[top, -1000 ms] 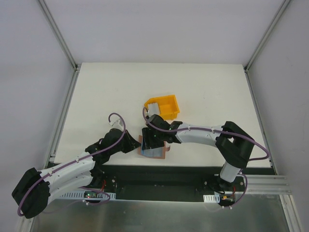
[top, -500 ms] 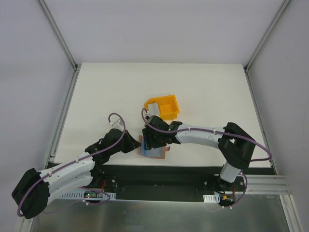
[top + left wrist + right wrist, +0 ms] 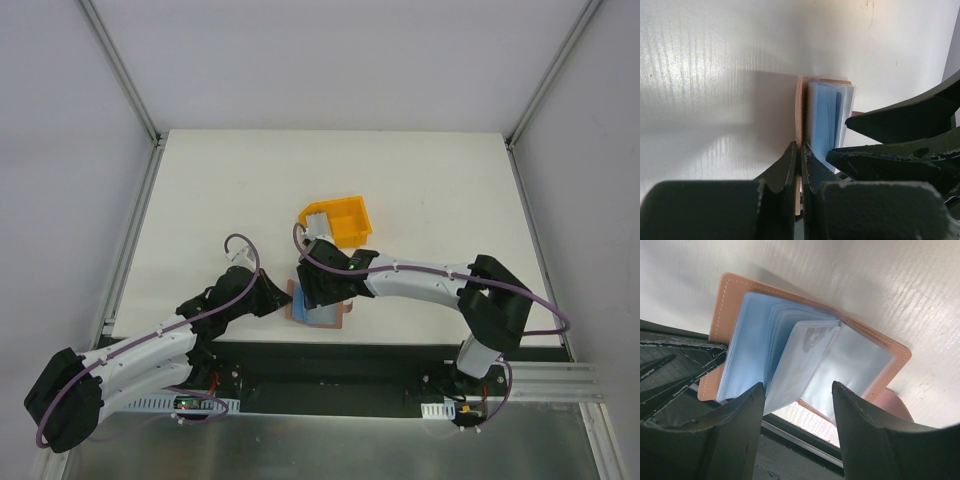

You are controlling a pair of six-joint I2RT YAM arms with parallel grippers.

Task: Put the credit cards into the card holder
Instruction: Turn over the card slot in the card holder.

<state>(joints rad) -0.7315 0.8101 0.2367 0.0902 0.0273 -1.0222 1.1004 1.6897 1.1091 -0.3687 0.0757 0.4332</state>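
Note:
The card holder (image 3: 325, 314) lies open near the table's front edge, brown outside (image 3: 725, 305) with pale blue plastic sleeves (image 3: 747, 340) inside. My left gripper (image 3: 800, 145) is shut on the edge of its brown cover (image 3: 801, 100). My right gripper (image 3: 797, 385) hangs open just over the sleeves. One pale leaf (image 3: 800, 365) stands up between its fingers; I cannot tell whether a card is in it. Something pale grey, probably the credit cards (image 3: 317, 218), lies in the yellow bin. The right fingers (image 3: 900, 120) show beside the sleeves in the left wrist view.
The yellow bin (image 3: 350, 212) stands just behind the card holder, close to the right wrist. The table's front edge and a black rail (image 3: 805, 445) run directly below the holder. A pinkish tab (image 3: 892, 405) sticks out at the holder's right side.
My right gripper has opened slightly and shifted a little to the right over the holder. The left gripper has kept its hold.

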